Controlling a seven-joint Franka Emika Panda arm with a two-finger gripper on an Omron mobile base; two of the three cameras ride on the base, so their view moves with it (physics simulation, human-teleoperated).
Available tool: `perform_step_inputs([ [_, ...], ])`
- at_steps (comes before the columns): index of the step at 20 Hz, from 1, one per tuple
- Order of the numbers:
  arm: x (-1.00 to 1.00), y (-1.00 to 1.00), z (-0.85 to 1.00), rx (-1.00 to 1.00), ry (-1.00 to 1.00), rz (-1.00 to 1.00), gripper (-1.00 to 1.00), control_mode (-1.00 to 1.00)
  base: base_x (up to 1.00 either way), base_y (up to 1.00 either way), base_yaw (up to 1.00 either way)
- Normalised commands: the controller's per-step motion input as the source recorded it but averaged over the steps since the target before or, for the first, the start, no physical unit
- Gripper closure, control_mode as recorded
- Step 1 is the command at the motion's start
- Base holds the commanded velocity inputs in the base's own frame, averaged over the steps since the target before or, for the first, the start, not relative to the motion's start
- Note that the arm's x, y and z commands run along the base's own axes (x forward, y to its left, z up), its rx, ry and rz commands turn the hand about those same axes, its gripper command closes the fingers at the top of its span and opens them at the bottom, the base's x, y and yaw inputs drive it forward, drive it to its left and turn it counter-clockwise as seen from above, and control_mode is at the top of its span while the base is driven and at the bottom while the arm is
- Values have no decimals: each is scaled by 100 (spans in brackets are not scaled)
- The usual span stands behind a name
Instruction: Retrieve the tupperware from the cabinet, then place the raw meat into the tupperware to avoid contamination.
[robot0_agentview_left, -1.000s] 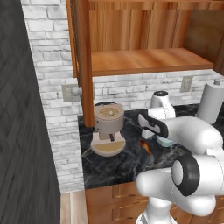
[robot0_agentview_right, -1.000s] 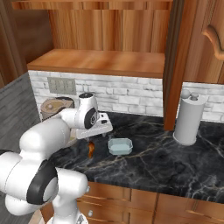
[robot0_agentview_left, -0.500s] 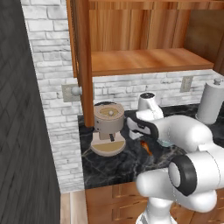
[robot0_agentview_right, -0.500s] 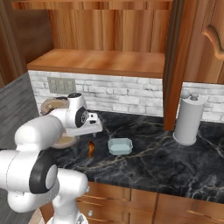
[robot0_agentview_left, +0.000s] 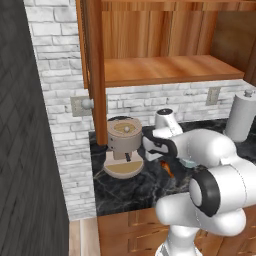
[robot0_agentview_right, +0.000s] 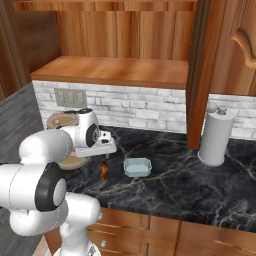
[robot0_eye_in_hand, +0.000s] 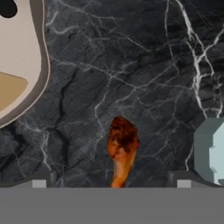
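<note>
— Meat first: where does it lie against the hand?

— Raw meat lies flat on the black marble counter, straight under the gripper. In the hand view it runs up from the bottom edge midway between the two finger tips, thick end away from the camera, thin end nearest. Both tips stand off to either side of it, well clear, touching nothing.

— So the jaws are spread?

— Wide apart, and nothing held. In the right base view the gripper hangs just above the orange-brown piece on the counter.

— And the tupperware?

— Tupperware sits upright on the counter just beside the meat, on the side away from the coffee machine. The hand view catches only its pale corner at the right edge, apart from the meat. In the left base view the arm hides most of it.

— The cabinet?

— Cabinet stands open above, its plank shelf bare wood; a paper towel roll stands farther along the counter.
</note>
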Motion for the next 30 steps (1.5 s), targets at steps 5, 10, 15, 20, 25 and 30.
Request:
perform_step_inputs([
  [5, 3, -15, -15, 0, 1, 0, -100, -100, 0, 0, 0],
  [10, 5, 0, -7, 0, 0, 0, -100, -100, 0, 0, 0],
  [15, 0, 1, -23, 0, 4, 0, -100, -100, 0, 0, 0],
  [20, 2, -6, -34, 0, 11, 0, -100, -100, 0, 0, 0],
  [25, 5, -1, -15, 0, 4, 0, -100, -100, 0, 0, 0],
  [30, 3, -6, -19, 0, 0, 0, -100, -100, 0, 0, 0],
])
